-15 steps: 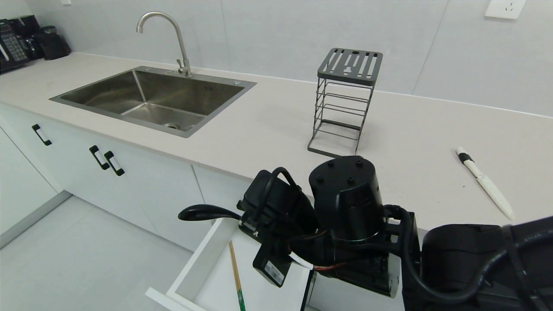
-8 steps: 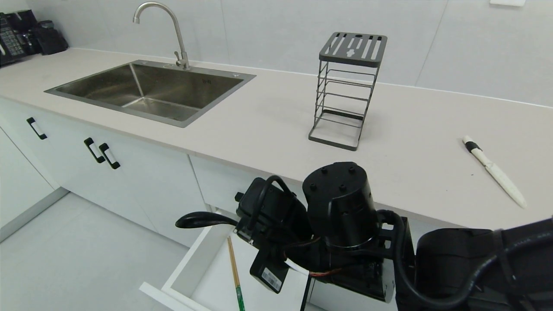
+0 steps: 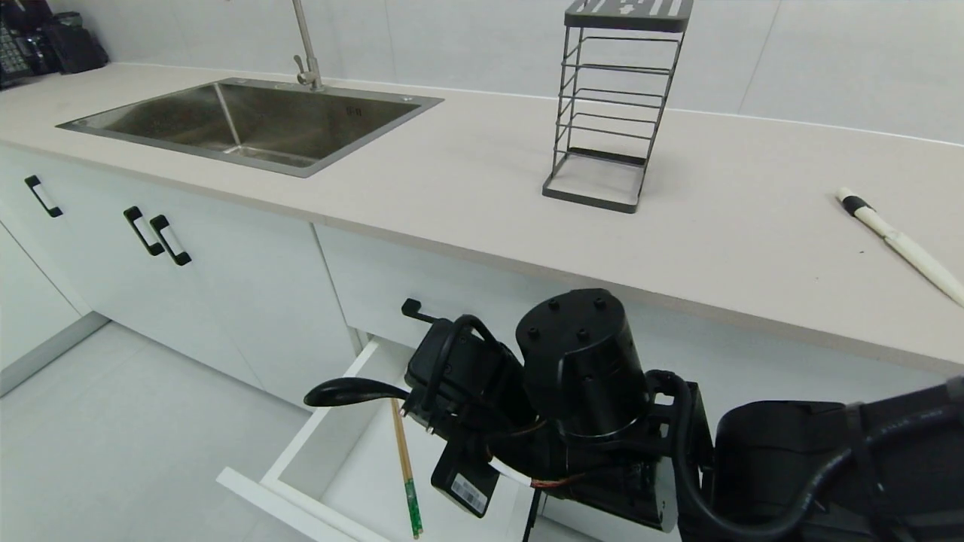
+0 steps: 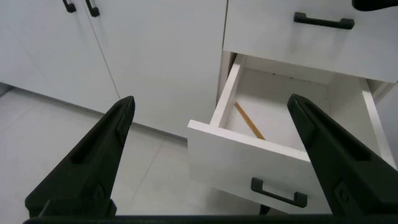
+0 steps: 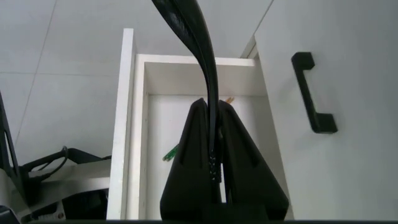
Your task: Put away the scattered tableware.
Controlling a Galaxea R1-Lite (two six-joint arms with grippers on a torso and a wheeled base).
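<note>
My right gripper (image 3: 416,391) (image 5: 213,111) is shut on the handle of a black spoon (image 3: 352,391) (image 5: 186,31), holding it level above the open white drawer (image 3: 301,459) (image 5: 127,112). A pair of wooden chopsticks with green ends (image 3: 404,470) (image 5: 171,152) lies inside the drawer. A white knife with a black band (image 3: 900,242) lies on the counter at the far right. My left gripper (image 4: 211,162) stands open with nothing between its fingers, off the drawer's front and looking at the drawer (image 4: 249,149) and the chopsticks (image 4: 249,121).
A wire knife rack (image 3: 614,113) stands on the grey counter (image 3: 467,173), with a steel sink (image 3: 248,120) to its left. A shut drawer with a black handle (image 3: 413,309) (image 5: 314,93) sits above the open one. Cabinet doors (image 3: 151,256) are to the left.
The whole head picture has shifted, so the camera has moved and takes in more of the drawer and cabinet fronts. The spoon stays in my right gripper over the drawer.
</note>
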